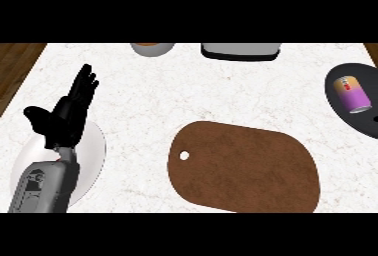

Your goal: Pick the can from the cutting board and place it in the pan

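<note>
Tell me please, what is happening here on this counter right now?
Nothing is being handled at this moment. The can already lies on its side in the dark pan at the counter's right edge, and the brown cutting board in the middle has nothing on it. The left robot hand rests open, fingers up, above a white plate on the left. The right robot hand is not in view. A bowl and a grey appliance stand at the far edge.

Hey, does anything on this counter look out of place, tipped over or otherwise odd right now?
One thing: the can lies on its side in the dark pan at the right edge rather than standing. The cutting board is bare. The left hand rests open above a white plate. No spill or damage shows.
</note>
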Controlling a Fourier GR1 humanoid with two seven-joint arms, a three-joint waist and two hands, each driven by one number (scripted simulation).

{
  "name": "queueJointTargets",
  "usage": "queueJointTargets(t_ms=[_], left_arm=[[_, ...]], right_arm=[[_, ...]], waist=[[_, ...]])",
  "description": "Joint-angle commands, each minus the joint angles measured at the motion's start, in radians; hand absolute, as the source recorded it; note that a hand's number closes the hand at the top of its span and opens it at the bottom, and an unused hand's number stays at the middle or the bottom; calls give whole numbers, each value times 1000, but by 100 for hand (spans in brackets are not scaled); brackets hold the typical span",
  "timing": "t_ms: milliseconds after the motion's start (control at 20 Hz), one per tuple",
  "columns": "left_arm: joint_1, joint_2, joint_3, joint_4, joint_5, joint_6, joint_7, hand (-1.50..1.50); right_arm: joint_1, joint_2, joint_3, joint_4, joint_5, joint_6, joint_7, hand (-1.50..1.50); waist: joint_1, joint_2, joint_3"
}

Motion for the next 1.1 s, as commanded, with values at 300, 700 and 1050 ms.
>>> queueJointTargets(t_ms=[300, 700, 1050], left_arm=[[60, 2, 12, -12, 2, 4, -7, 0], [56, 2, 20, -13, 0, 13, -8, 0], [87, 8, 29, 21, 3, -5, -59, 0]], right_arm=[[158, -171, -66, 37, -93, 451, -166, -150], [258, -252, -84, 0, -153, 563, -164, -150], [381, -226, -36, -72, -156, 559, -234, -150]], waist=[[-42, -19, -2], [-58, -26, -4], [-69, -28, -5]])
